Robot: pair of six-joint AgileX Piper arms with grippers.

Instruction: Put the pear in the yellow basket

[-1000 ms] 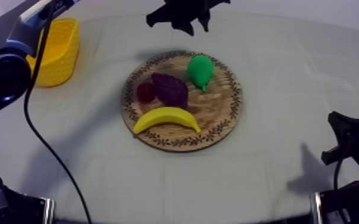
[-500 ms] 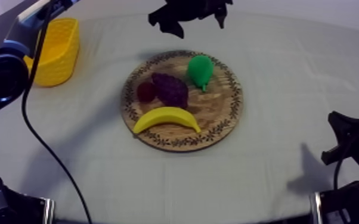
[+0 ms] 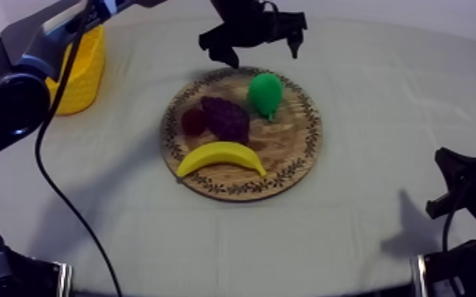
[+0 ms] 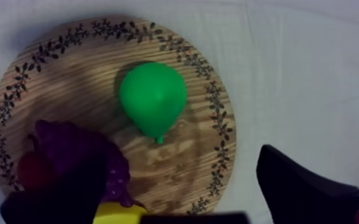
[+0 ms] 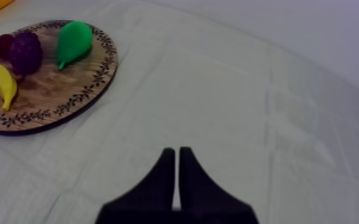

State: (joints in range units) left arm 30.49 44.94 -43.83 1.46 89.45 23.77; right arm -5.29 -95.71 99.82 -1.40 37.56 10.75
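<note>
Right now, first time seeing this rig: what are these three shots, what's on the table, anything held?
Two robot arms work at a cloth-covered table. One camera looks down from above; the other two ride on the arms' wrists. On the round wooden board lie a green pear, purple grapes, a small red fruit and a banana; the yellow basket stands at the table's left side. The left pincer hovers open over the board by the pear, holding nothing. The right pincer is shut on nothing, low at its own side, away from the board.

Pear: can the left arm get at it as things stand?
Probably yes: the left gripper hangs open above the pear, nothing covers it, and the grapes lie apart from it.
</note>
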